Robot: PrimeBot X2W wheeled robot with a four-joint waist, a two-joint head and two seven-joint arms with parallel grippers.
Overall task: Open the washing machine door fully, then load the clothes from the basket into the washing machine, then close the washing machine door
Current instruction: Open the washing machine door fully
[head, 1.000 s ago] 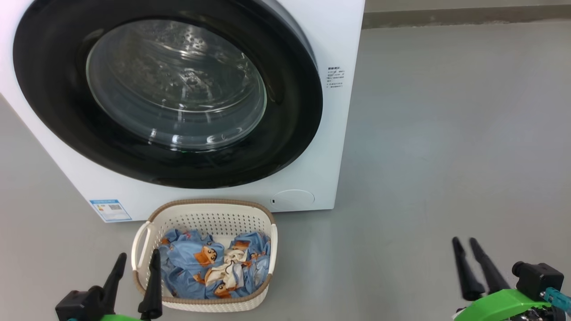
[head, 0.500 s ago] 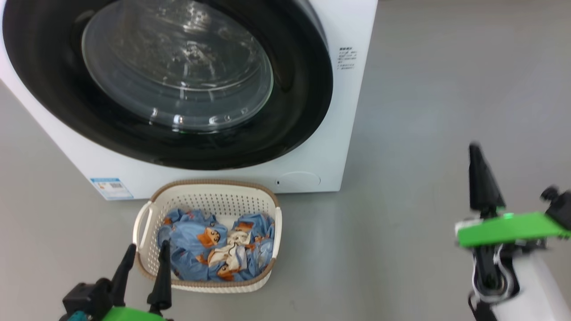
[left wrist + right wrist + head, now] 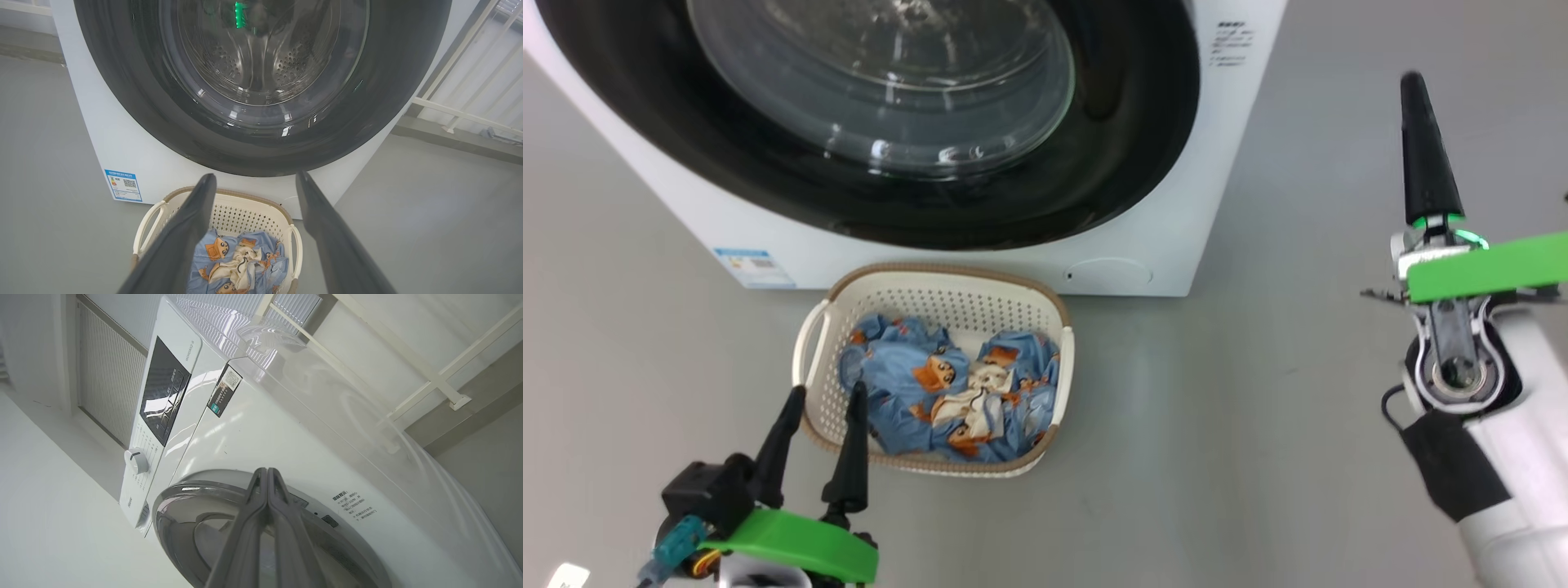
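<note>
Glossy black-rimmed round door (image 3: 882, 82) sits closed on the boxy white washing machine (image 3: 1160, 253) at 12 o'clock. In front, a perforated cream basket (image 3: 947, 271) holds crumpled blue clothes (image 3: 947, 392). The left gripper (image 3: 827, 392) at 7 o'clock gapes empty; the right gripper (image 3: 1413, 82) at 2 o'clock is pinched together, empty.

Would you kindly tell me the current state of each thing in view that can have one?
washing machine door: closed.
washing machine: upright on the floor, not yet loaded.
basket: upright on the floor in front of the machine, holding the clothes.
clothes: crumpled inside the basket.
left gripper: open, empty, at the basket's near left corner.
right gripper: shut, empty, raised to the machine's right.
</note>
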